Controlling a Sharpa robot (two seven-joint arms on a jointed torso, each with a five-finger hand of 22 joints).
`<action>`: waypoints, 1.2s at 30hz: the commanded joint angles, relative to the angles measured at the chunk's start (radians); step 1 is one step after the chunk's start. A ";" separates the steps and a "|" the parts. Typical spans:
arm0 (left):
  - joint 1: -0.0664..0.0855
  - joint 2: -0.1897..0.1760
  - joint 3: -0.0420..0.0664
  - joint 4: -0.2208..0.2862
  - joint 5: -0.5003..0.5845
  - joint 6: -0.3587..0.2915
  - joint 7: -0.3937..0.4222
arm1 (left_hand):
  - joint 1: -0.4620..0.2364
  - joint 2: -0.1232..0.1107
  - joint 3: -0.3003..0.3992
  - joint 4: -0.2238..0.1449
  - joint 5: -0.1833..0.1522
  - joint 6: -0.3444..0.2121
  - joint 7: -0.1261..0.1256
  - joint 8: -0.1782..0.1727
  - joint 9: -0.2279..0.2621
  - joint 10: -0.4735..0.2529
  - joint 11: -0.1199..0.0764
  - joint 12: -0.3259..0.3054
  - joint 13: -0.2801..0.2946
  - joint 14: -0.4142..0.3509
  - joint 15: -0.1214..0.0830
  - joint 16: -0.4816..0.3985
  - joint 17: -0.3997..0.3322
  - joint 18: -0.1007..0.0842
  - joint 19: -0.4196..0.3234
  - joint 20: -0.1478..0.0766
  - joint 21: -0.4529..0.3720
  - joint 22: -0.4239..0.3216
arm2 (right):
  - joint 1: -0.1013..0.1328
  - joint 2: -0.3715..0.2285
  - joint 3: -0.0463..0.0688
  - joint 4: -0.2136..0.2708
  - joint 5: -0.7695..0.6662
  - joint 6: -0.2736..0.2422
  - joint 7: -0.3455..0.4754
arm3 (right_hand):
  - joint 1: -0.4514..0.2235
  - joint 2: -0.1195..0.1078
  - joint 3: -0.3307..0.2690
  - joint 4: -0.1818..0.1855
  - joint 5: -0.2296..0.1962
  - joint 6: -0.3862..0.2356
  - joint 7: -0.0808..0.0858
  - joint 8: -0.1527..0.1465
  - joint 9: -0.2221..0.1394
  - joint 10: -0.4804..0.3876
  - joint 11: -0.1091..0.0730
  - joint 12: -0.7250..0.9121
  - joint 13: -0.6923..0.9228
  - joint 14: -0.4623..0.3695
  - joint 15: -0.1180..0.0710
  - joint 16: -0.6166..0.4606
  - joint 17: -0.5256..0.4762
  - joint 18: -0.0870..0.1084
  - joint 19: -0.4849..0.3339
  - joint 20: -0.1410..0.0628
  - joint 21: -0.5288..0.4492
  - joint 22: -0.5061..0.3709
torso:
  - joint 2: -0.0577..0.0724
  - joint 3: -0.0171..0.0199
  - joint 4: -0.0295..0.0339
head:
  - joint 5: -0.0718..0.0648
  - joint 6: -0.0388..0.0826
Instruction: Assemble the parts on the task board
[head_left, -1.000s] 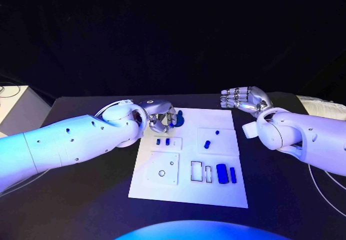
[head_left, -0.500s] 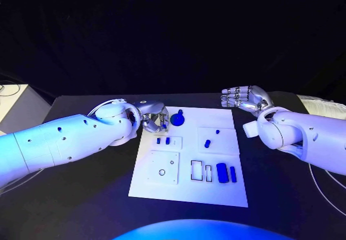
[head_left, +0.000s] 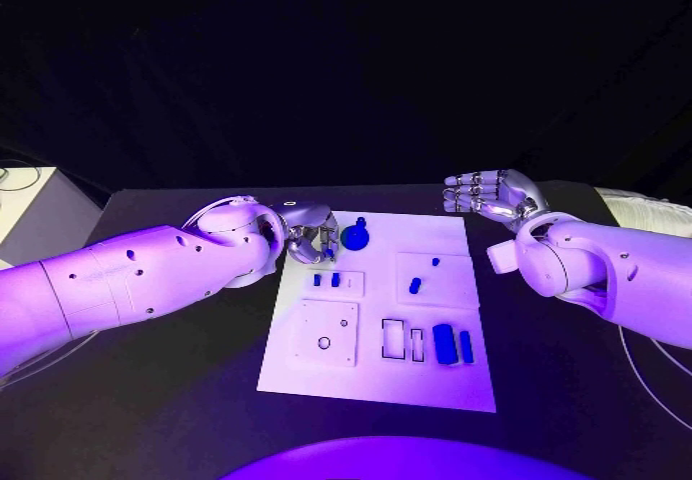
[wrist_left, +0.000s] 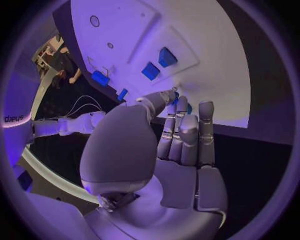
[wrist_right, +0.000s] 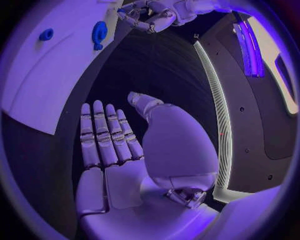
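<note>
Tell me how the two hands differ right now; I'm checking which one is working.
The left hand sits at the task board's far left corner, next to the round blue part; the right hand hangs beyond the board's far right corner, away from any part. In the head view the left hand's fingers point down at the board, the right's point left, nearly straight. The left holds a small blue part; the right holds nothing.

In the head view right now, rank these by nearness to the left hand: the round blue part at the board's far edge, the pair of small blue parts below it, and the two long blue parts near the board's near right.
1. Round blue part, just beside the left hand, at the task board's far edge.
2. Pair of small blue parts, nearer the robot, on the left side.
3. Two long blue parts, near right of the board, farthest.
</note>
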 joint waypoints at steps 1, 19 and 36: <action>0.000 0.006 0.000 -0.005 -0.013 0.021 0.002 | -0.012 0.002 0.003 0.000 -0.002 0.006 0.002 0.000 0.002 0.004 0.001 -0.004 0.000 0.005 0.000 0.004 0.000 -0.007 0.005 -0.003 0.000 0.000 | 0.000 0.000 0.001 0.001 -0.004 0.009 0.006 | -0.004 0.003 -0.004 -0.002 -0.005 0.007 0.044 -0.004 -0.001 0.003 0.003 -0.001 0.000 0.002 0.001 -0.003 -0.001 0.011 -0.007 0.002 0.002 -0.001 | 0.000 -0.0001 0.0005 | -0.001 -0.003; -0.002 0.024 -0.010 -0.025 -0.014 0.038 0.004 | -0.012 0.004 0.005 -0.001 -0.003 0.008 0.002 -0.002 0.002 0.006 0.000 -0.008 0.001 0.005 -0.001 0.005 0.002 -0.007 0.006 -0.003 0.000 0.001 | 0.000 0.001 0.001 0.000 -0.004 0.009 0.007 | -0.004 0.003 -0.004 -0.002 -0.005 0.007 0.044 -0.004 -0.001 0.003 0.003 -0.001 0.000 0.002 0.001 -0.003 -0.001 0.011 -0.007 0.002 0.002 -0.001 | 0.000 -0.0001 0.0008 | -0.001 -0.008; -0.002 0.028 -0.015 -0.033 -0.013 0.058 0.002 | -0.013 0.005 0.006 -0.001 -0.005 0.011 0.001 -0.003 0.003 0.010 -0.001 -0.010 0.002 0.007 -0.001 0.006 0.006 -0.007 0.007 -0.003 0.000 0.002 | 0.000 0.001 0.001 0.000 -0.004 0.010 0.007 | -0.004 0.003 -0.004 -0.002 -0.005 0.007 0.044 -0.004 -0.001 0.003 0.003 -0.001 0.000 0.002 0.001 -0.003 -0.001 0.011 -0.007 0.002 0.002 -0.001 | 0.000 -0.0001 0.0004 | -0.001 -0.010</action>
